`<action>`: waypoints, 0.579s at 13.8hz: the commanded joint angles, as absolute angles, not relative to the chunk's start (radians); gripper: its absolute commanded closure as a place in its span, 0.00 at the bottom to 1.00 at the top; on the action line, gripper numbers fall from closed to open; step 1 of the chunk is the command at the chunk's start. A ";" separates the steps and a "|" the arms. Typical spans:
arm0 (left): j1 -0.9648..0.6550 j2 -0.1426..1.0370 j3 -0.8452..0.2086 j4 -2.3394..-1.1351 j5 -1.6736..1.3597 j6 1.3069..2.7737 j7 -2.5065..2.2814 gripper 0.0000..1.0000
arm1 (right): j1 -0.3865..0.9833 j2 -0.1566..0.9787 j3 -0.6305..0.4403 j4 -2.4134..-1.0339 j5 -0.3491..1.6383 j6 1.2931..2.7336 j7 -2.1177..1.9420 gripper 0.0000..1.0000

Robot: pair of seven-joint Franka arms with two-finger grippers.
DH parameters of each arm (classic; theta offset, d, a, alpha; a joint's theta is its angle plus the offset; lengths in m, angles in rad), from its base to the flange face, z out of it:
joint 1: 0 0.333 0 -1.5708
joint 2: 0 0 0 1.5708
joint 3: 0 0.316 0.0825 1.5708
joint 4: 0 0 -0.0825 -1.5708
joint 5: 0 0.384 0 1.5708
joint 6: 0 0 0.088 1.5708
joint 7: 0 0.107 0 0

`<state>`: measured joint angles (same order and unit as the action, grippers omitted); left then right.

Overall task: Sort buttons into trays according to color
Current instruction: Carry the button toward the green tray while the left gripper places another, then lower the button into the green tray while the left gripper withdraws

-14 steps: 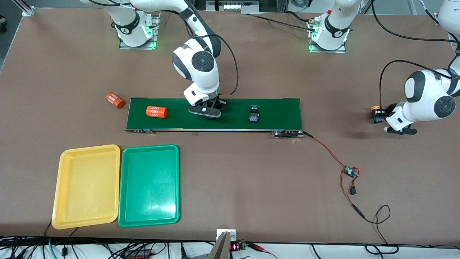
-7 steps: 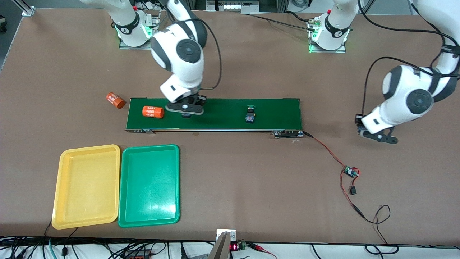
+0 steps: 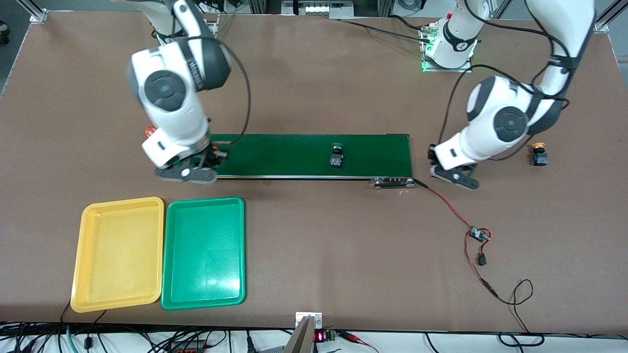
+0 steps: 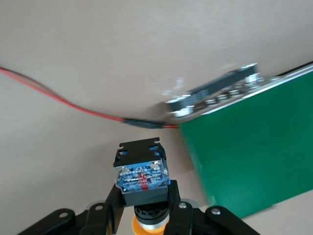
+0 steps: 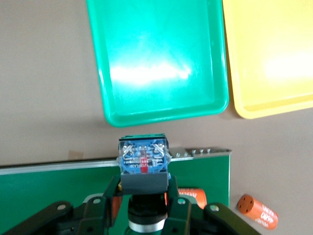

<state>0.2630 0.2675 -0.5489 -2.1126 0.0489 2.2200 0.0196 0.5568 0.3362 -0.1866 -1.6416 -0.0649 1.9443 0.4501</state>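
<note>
So our right gripper [image 3: 186, 172] is clenched on a button [image 5: 143, 159], black body up, cap tucked under the fingers, so we can't call its colour for sure. A second ago that gripper was down on the middle of the conveyor belt [image 3: 294, 154]. Now it's up over the belt's end toward the right arm's side, with the green tray [image 3: 203, 200] and yellow tray [image 3: 122, 201] just nearer the front camera. We'd say that's pick done and carry underway, with only the drop left.

The left gripper [image 3: 454, 177] is squeezed on an orange-capped button [image 4: 142, 176]. It has swung in from the table's left-arm end and now hangs over the table just off the belt's end there, probably to feed the belt.

The green-capped button [image 3: 336, 158] on the belt has crept toward the trays' end, so the belt looks to be running.

Head count:
- Four buttons: two gripped, one on the belt, and a yellow-capped button [image 3: 538, 156] standing on the table toward the left arm's end.
- Two trays, nothing in either.
- Two orange cylinders: one [image 5: 193, 196] on the belt under the right gripper, one [image 5: 257, 211] on the table just off that end.
</note>
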 commanded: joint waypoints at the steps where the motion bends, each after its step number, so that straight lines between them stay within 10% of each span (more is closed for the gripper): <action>1: 0.204 0.282 -0.535 -2.109 0.017 2.210 -0.087 1.00 | 0.464 0.412 -0.173 -1.546 -0.006 1.933 0.338 0.97; 8: 0.085 0.347 -0.534 -2.109 -0.044 2.278 -0.230 1.00 | 0.362 0.541 -0.173 -1.500 0.084 2.120 0.206 0.96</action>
<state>0.1227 0.3326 -0.5476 -2.1177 -0.0212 2.2622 -0.2102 0.3711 0.4872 -0.1860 -1.5394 0.0608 2.0818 0.2267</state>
